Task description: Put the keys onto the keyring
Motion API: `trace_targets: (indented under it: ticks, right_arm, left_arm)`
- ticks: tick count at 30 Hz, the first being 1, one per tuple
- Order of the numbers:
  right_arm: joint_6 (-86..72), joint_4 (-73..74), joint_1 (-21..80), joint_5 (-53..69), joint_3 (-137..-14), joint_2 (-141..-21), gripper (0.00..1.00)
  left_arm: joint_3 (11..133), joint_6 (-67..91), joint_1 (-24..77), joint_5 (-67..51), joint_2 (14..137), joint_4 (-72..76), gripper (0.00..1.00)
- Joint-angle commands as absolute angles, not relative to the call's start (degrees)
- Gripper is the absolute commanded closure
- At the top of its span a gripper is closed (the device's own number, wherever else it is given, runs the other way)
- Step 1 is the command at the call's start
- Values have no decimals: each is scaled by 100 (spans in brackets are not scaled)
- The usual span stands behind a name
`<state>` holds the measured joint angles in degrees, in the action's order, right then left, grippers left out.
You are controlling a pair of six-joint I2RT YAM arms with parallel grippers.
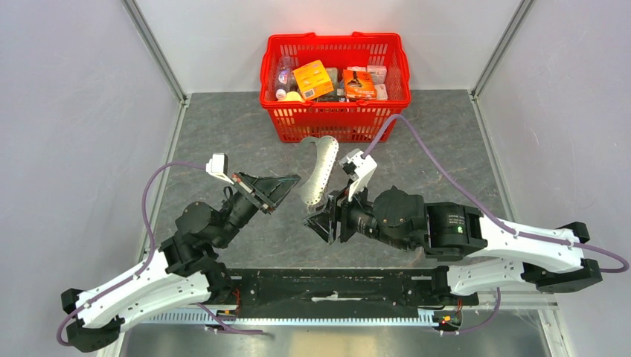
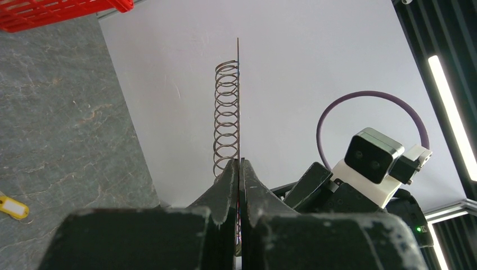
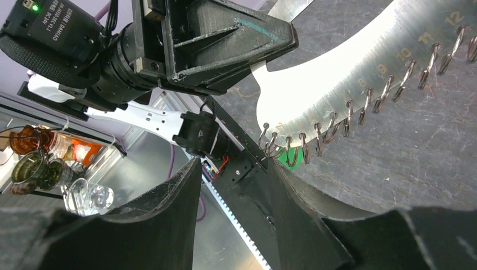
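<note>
Left gripper [image 1: 296,178] is pinching the keyring [image 1: 320,169]. Its fingers [image 2: 228,180] are pressing together on the thin metal, which is showing edge-on in the left wrist view.

The keyring is showing as a curved, pale metal plate with stamped numerals. A row of small wire rings [image 3: 337,121] is running along 1 edge. It is sitting between the 2 grippers, over the grey table [image 1: 223,134], and is appearing to hang clear of the surface. It is also sitting in front of the red basket [image 1: 327,123] without touching it.

Right gripper [image 1: 318,212] is sitting just beside the near end of the keyring. Its fingers [image 3: 169,219] are standing spread with a clear gap, and nothing is showing between them.

Green key [image 3: 289,158]: only a small bit of its tag is peeking out at the end rings, just above 1 right finger. The rest is hiding behind that finger, so I cannot tell whether it is sitting on a ring or only lying against one.

Yellow key [image 2: 12,207] is lying flat on the table, well apart from the keyring, at the left edge of the left wrist view.

The basket is holding an assortment of small packaged goods.
</note>
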<state>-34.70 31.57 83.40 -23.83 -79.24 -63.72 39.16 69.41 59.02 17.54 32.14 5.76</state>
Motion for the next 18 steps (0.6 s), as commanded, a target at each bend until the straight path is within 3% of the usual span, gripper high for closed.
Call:
trace_targets:
  ticks: [1,18]
  right_arm:
    - [-3403,2914,8331,-2539,-8208,-6338,46]
    - [-3233,2979,8332,-3037,-8252,-6614,46]
  left_arm:
    - [4000,7106,5930,1856,3153,774,98]
    - [4087,7058,5927,1846,3112,694,98]
